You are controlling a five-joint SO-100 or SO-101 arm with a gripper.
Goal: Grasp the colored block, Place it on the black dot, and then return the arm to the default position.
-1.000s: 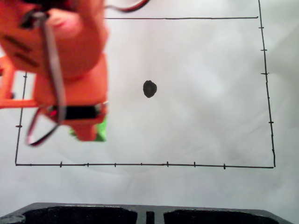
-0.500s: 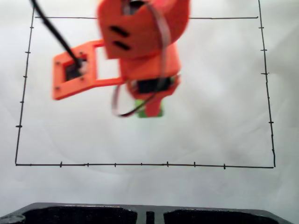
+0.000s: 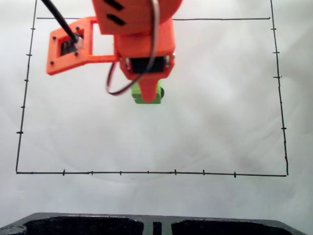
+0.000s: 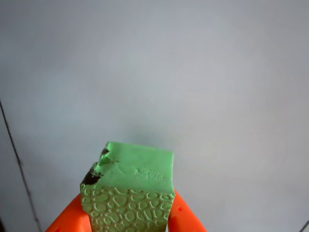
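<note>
Overhead, black dot (image 3: 162, 91) edge, wrist, block (image 4: 130, 193) clamped
</note>
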